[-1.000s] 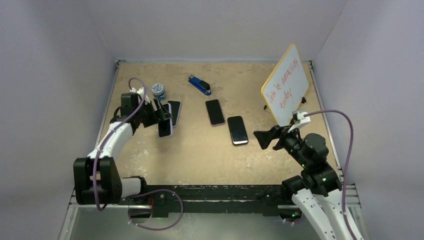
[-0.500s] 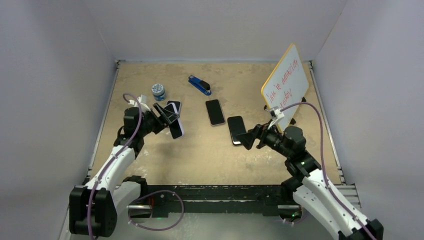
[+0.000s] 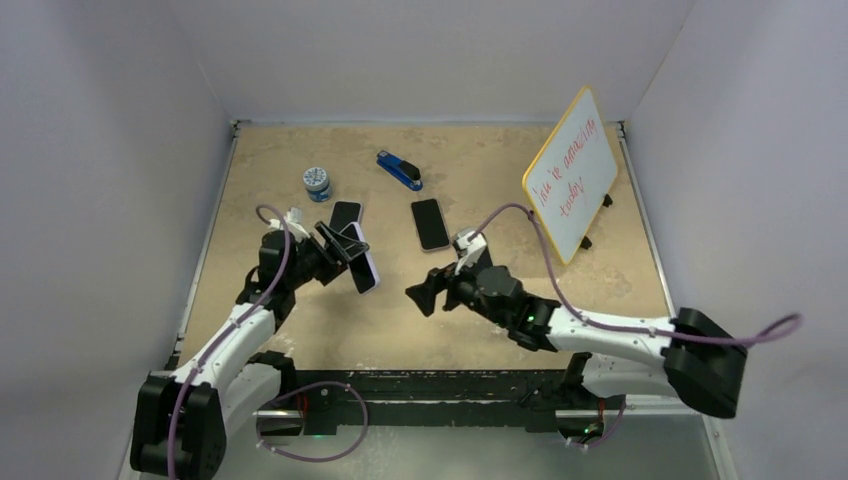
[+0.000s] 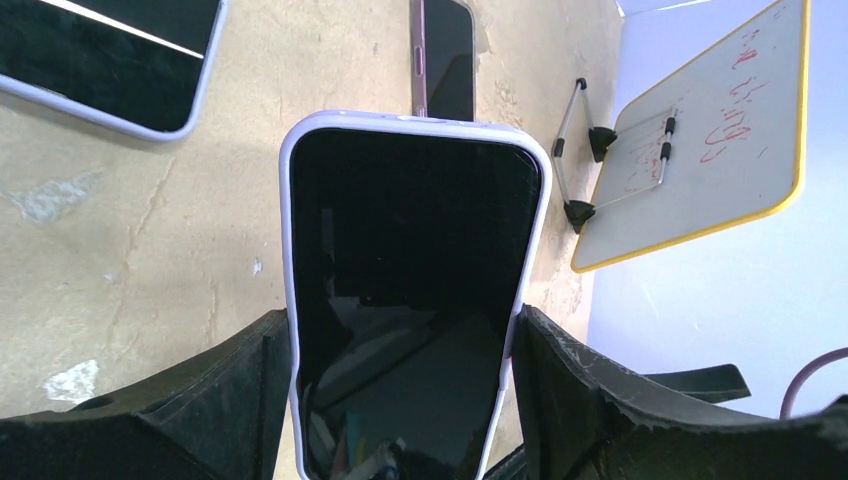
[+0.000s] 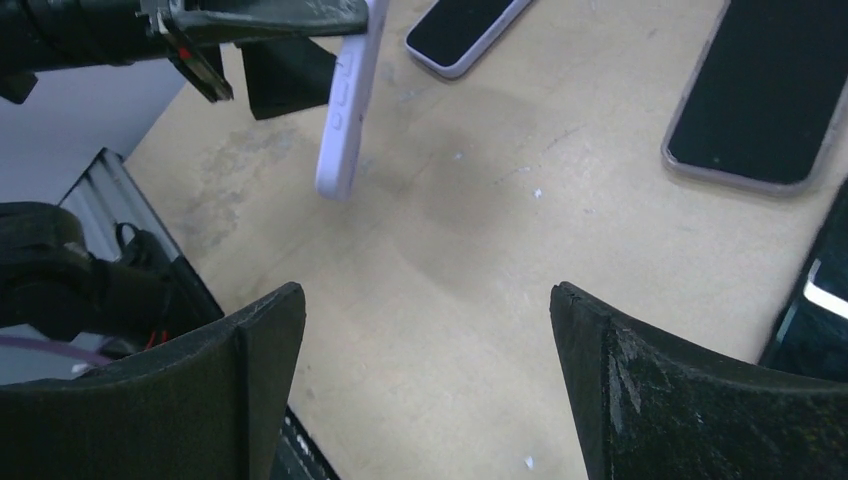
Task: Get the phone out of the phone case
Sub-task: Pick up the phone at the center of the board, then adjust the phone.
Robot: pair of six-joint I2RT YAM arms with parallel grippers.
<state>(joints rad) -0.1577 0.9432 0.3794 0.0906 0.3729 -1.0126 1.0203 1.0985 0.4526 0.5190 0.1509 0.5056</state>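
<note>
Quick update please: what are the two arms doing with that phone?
Left fingers clamped on the cased phone, held in midair. Right fingers open, empty, facing it. Nothing between them.

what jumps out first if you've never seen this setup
A lilac-cased phone is held up off the table in the left pincer, left of centre. The right pincer gapes open just across from it, and a yellow-rimmed whiteboard with red writing stands far right.

Soft, even light is casting faint shadows on the speckled beige surface (image 5: 480,250); the glossy black-screened, lilac-cased phone (image 4: 410,300) is mirroring clutter.
</note>
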